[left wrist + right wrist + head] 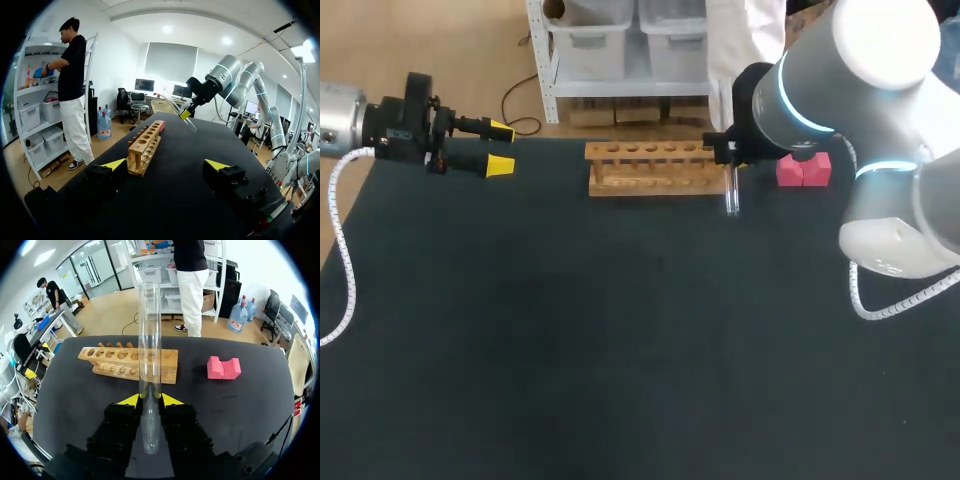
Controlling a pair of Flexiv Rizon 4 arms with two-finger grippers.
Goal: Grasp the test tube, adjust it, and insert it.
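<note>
gripping the test tube (150, 340) between its two yellow-tipped fingers, the right pincer (150, 399) is closed on it from both sides. the tube is a clear, smooth, thin-walled cylinder, and it runs out lengthwise past the fingertips. in the head view the test tube (731, 197) hangs below the right pincer (728, 152), just beside the right end of the rack (655, 168) and in front of it. from the left wrist view the tube (189, 123) is raised above the tabletop and tilted.

the rack (129, 363) is a long block of pale, unpainted wood. its flat top board carries a single row of round holes, and it lies flat near the tabletop's far edge. just beyond its right end sits a pink block (223, 368), matte and foam-like, with a notch cut into its top.

the left pincer (499, 147) is off at the far left corner, well apart from the rack, with its fingers spread wide and nothing between them. in its own view the left pincer (165, 164) points along the rack (145, 145).

the tabletop (620, 330) is a dark, matte, cloth-like sheet, flat and even. a white coiled cable (345, 250) trails down from the left arm over its edge.
</note>
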